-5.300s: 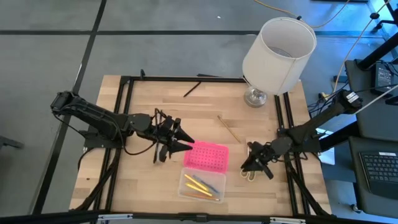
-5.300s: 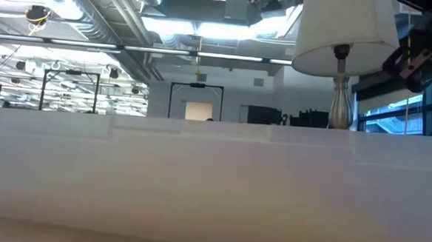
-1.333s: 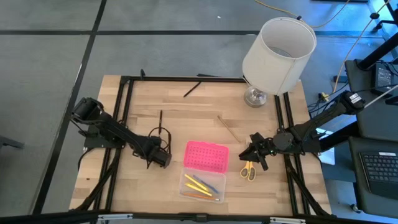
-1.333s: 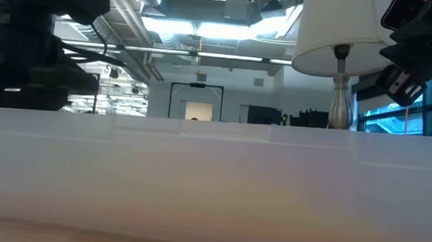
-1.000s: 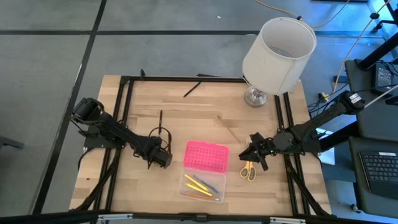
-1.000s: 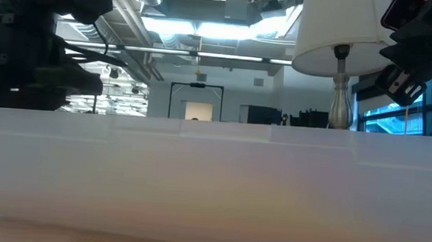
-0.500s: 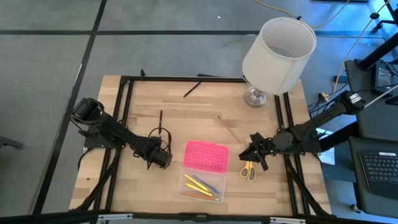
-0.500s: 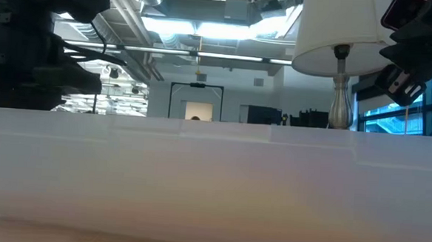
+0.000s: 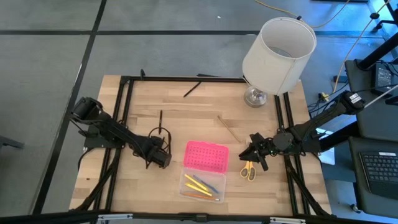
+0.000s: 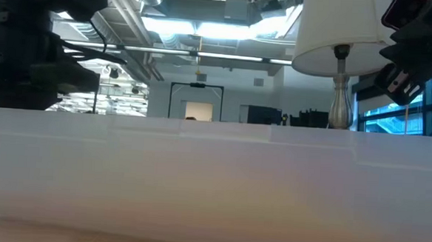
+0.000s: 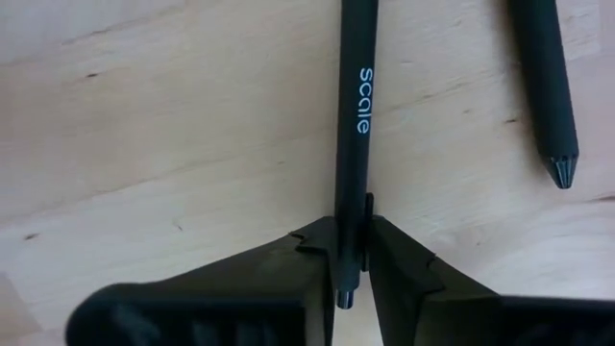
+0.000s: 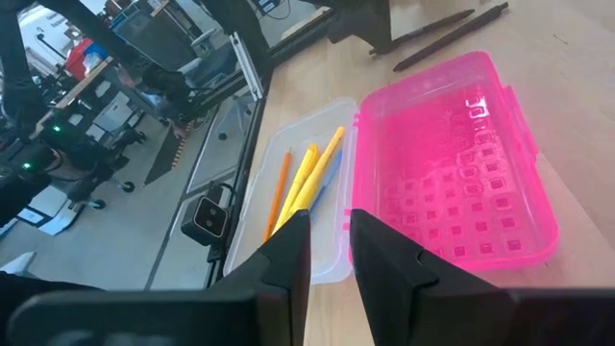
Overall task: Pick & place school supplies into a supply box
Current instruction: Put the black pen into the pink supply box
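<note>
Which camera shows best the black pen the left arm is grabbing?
The left wrist view: the black pen fills it, pinched between the left gripper fingers. The high view shows it only as a thin dark line; the right wrist view shows it only small, at the top, and the low view doesn't show it.

Even, bright light falls from above on the wooden table (image 9: 205, 112), and shadows there are faint and soft. Close to the left claw (image 11: 353, 264), the black pen (image 11: 354, 144) throws only a thin shadow along its side. Ahead of the right claw (image 12: 332, 259), the pink lid (image 12: 452, 183) carries small white glints. From table height, ceiling lights (image 10: 199, 27) glare, both arms are dark silhouettes, and the foreground is a pale, blurred band.
</note>
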You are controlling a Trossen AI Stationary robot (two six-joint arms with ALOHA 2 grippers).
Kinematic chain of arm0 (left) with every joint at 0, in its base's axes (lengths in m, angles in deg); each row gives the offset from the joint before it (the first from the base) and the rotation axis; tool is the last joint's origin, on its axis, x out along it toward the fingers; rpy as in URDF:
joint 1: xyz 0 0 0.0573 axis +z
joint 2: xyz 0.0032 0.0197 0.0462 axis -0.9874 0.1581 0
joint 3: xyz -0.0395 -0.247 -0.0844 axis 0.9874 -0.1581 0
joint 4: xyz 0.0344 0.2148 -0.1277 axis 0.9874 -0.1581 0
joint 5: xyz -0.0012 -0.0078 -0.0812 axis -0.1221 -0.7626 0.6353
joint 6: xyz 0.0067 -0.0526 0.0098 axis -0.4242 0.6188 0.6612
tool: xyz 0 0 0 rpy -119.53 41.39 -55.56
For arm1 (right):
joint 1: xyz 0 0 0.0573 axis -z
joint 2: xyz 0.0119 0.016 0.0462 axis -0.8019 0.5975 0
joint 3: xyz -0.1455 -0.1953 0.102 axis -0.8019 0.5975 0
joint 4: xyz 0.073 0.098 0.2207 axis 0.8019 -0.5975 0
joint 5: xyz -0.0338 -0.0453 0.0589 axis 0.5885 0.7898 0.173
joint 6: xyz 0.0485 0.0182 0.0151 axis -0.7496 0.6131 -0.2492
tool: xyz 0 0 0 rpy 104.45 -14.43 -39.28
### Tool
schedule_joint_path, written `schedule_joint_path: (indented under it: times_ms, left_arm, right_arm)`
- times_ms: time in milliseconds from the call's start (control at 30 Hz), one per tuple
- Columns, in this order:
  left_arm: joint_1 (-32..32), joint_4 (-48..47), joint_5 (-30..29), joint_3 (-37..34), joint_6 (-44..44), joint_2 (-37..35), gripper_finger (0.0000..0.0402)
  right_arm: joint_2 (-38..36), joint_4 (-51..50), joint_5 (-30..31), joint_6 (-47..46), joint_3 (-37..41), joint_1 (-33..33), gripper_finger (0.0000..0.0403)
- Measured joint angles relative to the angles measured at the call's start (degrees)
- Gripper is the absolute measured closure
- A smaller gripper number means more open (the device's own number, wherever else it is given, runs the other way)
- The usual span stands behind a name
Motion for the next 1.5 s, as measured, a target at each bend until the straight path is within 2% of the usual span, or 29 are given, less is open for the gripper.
schedule_joint_path:
  times_ms: [467, 567, 667, 733, 833, 1000, 1100, 1200, 1333, 1500]
  left_arm:
    - [-2.7, 0.9, 0.1, 0.0, -0.1, -6.0, 0.0370]
    - [-3.9, 2.6, -2.6, 0.0, 0.0, -9.1, 0.0366]
    - [-4.8, 7.2, -7.8, 0.0, -2.1, -12.6, 0.0364]
    - [-5.0, 12.7, -10.9, 0.1, -7.5, -14.4, 0.0365]
    - [-4.9, 24.7, -13.4, 0.2, -20.8, -16.2, 0.0366]
    - [-3.3, 47.9, -12.0, 0.2, -43.4, -15.6, 0.0366]
    - [-1.8, 55.7, -9.2, 0.7, -53.5, -13.7, 0.0370]
    - [-0.5, 53.6, -6.0, 5.0, -59.3, -10.7, 0.0370]
    - [1.1, 45.4, 0.2, 14.1, -65.4, -4.7, 0.0371]
    - [1.4, 24.0, 2.6, 28.3, -72.7, 3.6, 0.0371]
  right_arm:
    - [0.0, 0.0, 0.0, 0.0, 0.0, 0.0, 0.0320]
    - [0.0, 0.0, 0.0, 0.0, 0.0, 0.0, 0.0320]
    - [0.0, 0.0, 0.0, -0.1, 0.0, 0.0, 0.0320]
    - [0.0, 0.0, 0.0, -0.1, 0.0, 0.0, 0.0320]
    - [0.0, 0.0, 0.0, -0.1, 0.0, 0.0, 0.0320]
    - [0.0, 0.3, 0.0, -0.2, 0.0, 0.0, 0.0320]
    - [0.0, 0.7, 0.0, -0.5, 0.0, 0.0, 0.0320]
    - [0.0, 0.6, 0.0, -1.9, 0.0, 0.0, 0.0320]
    - [0.0, 0.5, 0.0, -3.6, 0.0, 0.0, 0.0320]
    - [0.0, 0.4, 0.0, -4.8, 0.0, 0.0, 0.0320]
